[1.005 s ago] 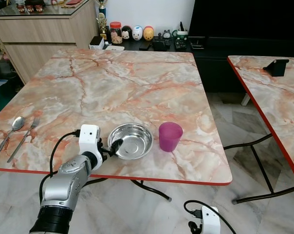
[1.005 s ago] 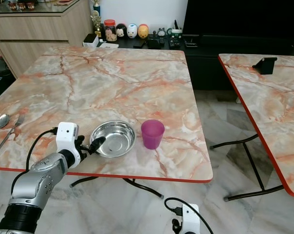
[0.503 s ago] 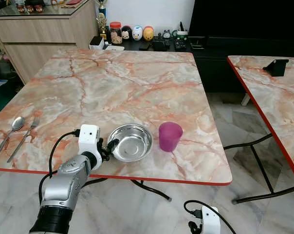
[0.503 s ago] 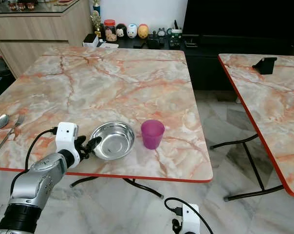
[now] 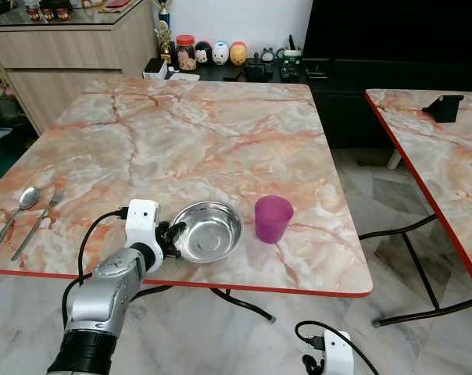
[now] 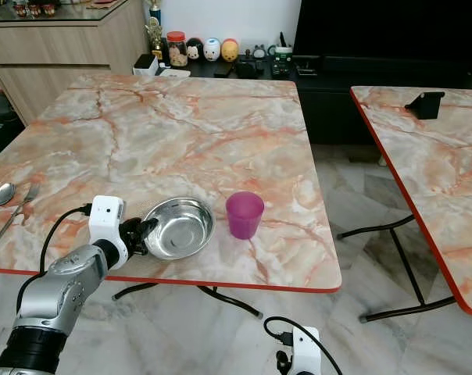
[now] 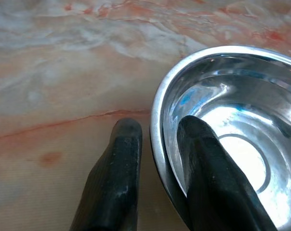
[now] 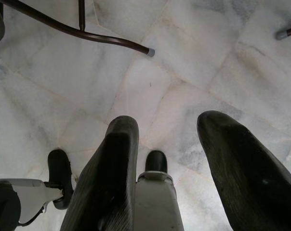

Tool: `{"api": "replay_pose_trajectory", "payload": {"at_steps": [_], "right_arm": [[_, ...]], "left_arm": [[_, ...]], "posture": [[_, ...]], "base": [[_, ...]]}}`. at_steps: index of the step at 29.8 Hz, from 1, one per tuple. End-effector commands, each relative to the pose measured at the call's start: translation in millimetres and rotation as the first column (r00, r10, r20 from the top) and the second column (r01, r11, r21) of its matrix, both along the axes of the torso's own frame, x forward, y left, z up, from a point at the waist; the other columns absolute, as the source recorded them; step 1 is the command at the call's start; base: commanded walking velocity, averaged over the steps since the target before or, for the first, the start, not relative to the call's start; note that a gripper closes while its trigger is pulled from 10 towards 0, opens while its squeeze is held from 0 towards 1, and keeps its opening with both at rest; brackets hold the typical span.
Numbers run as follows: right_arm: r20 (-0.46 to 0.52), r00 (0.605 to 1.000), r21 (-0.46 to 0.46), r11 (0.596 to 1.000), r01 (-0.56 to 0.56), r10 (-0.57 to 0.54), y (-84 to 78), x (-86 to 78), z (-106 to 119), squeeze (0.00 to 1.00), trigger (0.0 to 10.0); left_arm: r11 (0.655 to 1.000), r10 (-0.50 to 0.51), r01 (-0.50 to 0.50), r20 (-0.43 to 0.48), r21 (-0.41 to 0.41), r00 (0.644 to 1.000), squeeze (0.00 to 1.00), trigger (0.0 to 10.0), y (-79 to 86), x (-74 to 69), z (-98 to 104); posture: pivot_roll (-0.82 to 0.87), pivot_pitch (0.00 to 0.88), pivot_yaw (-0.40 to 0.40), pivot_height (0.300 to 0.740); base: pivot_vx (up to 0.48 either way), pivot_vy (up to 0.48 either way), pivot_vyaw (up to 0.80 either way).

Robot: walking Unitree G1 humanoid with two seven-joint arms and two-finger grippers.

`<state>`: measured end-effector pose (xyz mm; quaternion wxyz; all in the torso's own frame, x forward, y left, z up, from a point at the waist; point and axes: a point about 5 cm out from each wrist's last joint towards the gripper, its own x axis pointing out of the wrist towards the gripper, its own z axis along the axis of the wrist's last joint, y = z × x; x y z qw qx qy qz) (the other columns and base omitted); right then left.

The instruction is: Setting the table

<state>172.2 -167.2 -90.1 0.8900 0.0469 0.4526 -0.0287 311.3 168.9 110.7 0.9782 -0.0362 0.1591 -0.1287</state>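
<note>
A steel bowl (image 5: 212, 233) sits near the front edge of the marble table (image 5: 205, 133). My left gripper (image 5: 173, 233) is partly open around the bowl's left rim. In the left wrist view one finger (image 7: 208, 163) is inside the bowl (image 7: 251, 120) and the other lies outside the rim. A purple cup (image 5: 273, 218) stands upright just right of the bowl. A spoon (image 5: 21, 205) and a fork (image 5: 41, 219) lie side by side at the table's front left. My right gripper (image 8: 169, 120) hangs low over the floor, open and holding nothing.
A second marble table (image 5: 447, 164) stands to the right across a gap of tiled floor. Behind are a wooden cabinet (image 5: 72, 47) and a dark console (image 5: 244, 72) with jars and small figures. The table's legs (image 8: 87, 36) cross the floor below.
The bowl has slid a little to the left and nearer the front edge, with my left gripper around its rim. The cup, spoon and fork have stayed put.
</note>
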Motion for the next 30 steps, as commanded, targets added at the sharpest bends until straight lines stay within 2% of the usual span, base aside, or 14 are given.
{"api": "replay_pose_trajectory", "payload": {"at_steps": [1,12,15,20,23,25,26,28,29,30], "right_arm": [[0.003,1.0,0.002,1.0,0.01,-0.01,0.6,1.0,0.4,0.0,10.0],[0.001,1.0,0.001,1.0,0.005,-0.005,0.3,0.1,0.0,0.0,10.0],[0.001,1.0,-0.002,1.0,0.004,-0.004,0.1,-0.2,-0.1,0.0,10.0],[0.0,1.0,-0.004,1.0,0.002,-0.002,-0.5,-0.7,-0.2,0.0,10.0],[0.0,1.0,-0.005,1.0,-0.001,0.001,-0.8,-0.9,-0.3,0.0,10.0],[0.0,1.0,-0.007,1.0,-0.002,0.002,-1.0,-1.0,-0.3,0.0,10.0],[0.001,1.0,-0.009,1.0,-0.003,0.003,-1.4,-1.1,-0.3,0.0,10.0],[0.002,1.0,-0.012,1.0,-0.003,0.003,-1.7,-1.1,-0.2,0.0,10.0],[0.003,1.0,-0.013,1.0,-0.003,0.003,-2.1,-1.2,-0.2,0.0,10.0],[0.003,1.0,-0.013,1.0,-0.003,0.003,-2.1,-1.2,-0.2,0.0,10.0]], "left_arm": [[1.0,0.008,-0.009,0.034,0.02,0.999,0.0,0.0,1.9,3.1,7.6],[0.999,0.011,-0.013,0.053,0.045,0.999,0.0,0.0,2.4,3.0,8.2],[0.997,0.027,-0.031,0.071,0.068,0.997,0.0,0.0,3.8,3.4,8.9],[0.994,0.102,-0.107,0.118,0.036,0.988,0.0,0.0,9.4,6.3,14.2],[0.986,0.164,-0.167,0.164,0.006,0.973,0.0,0.0,14.5,8.4,20.4],[0.978,0.21,-0.205,0.215,-0.045,0.954,0.0,0.0,16.7,9.8,28.6],[0.967,0.256,-0.241,0.269,-0.087,0.929,0.0,0.0,19.1,10.6,37.2],[0.957,0.288,-0.263,0.316,-0.119,0.904,0.0,0.0,20.5,10.9,44.7],[0.95,0.311,-0.277,0.371,-0.142,0.875,0.0,0.0,21.2,11.0,53.6],[0.95,0.311,-0.277,0.371,-0.142,0.875,0.0,0.0,21.2,11.0,53.6]], "posture": [[0.08,0.0,-0.01,0.74],[0.08,0.0,-0.011,0.74],[0.08,0.0,-0.012,0.74],[0.08,0.0,-0.014,0.74],[0.08,0.0,-0.016,0.74],[0.08,0.0,-0.017,0.74],[0.08,0.0,-0.017,0.74],[0.08,0.0,-0.019,0.74],[0.08,0.0,-0.019,0.74],[0.08,0.0,-0.019,0.74]], "base": [[0.0,0.0,0.0],[0.0,0.0,0.0],[0.0,0.0,0.0],[0.0,0.0,0.0],[0.0,0.0,0.0],[0.0,0.0,0.0],[0.0,0.0,0.0],[0.0,0.0,0.0],[0.0,0.0,0.0],[0.0,0.0,0.0]]}}
